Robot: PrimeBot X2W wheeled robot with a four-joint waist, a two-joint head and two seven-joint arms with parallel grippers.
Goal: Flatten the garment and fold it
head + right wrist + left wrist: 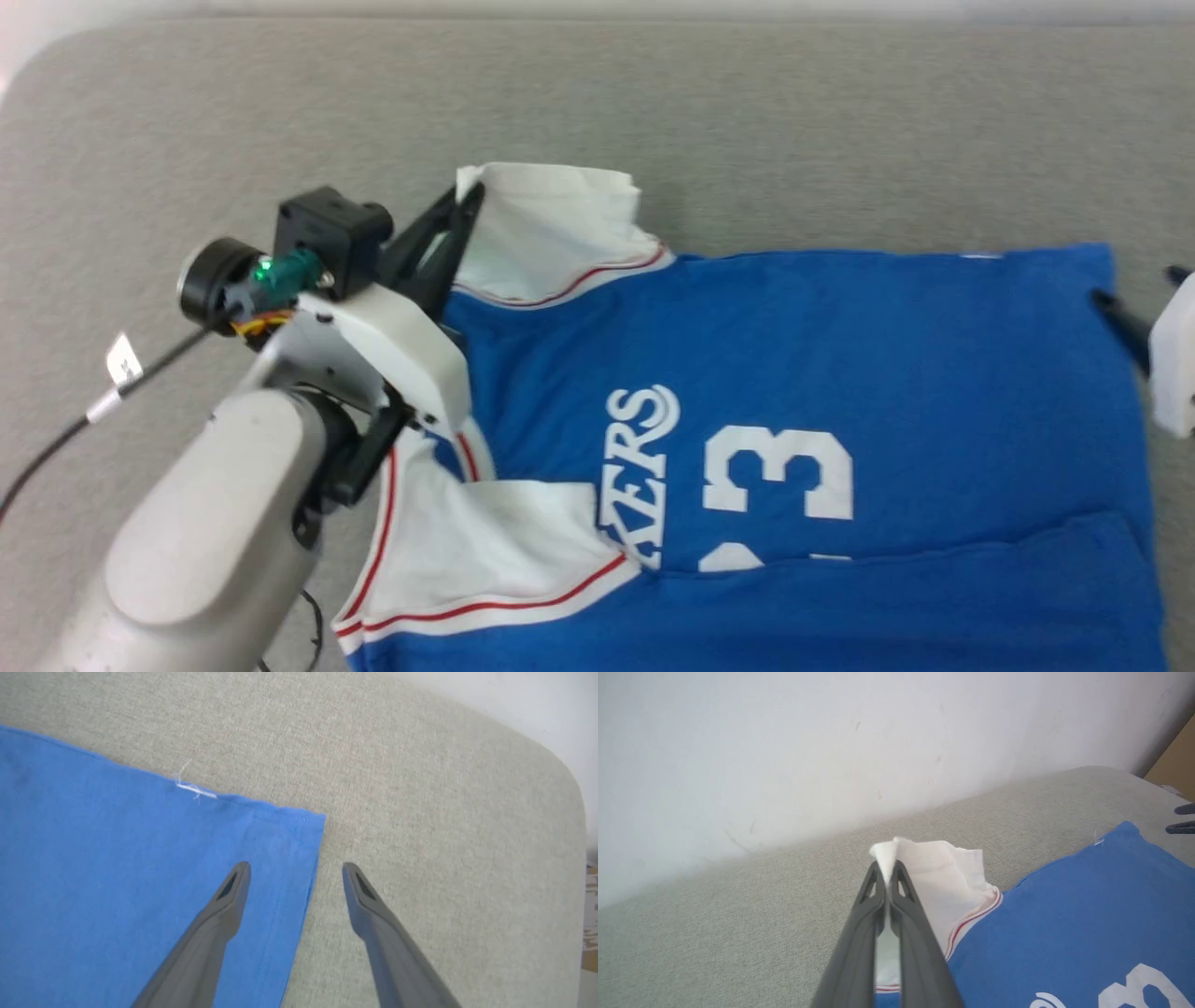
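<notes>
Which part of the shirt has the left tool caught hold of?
A blue shirt lies on the grey padded surface. Look at its far white sleeve: unlike the near sleeve, which lies loose, its corner is pinched in the left tool.

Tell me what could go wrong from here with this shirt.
1. The left gripper pinches just the tip of the far white sleeve; a pull may slip it free.
2. The right gripper hangs open over the hem corner, holding nothing, so the garment could slide on the grey surface.
3. The near sleeve lies rumpled; folding now may trap creases.
</notes>
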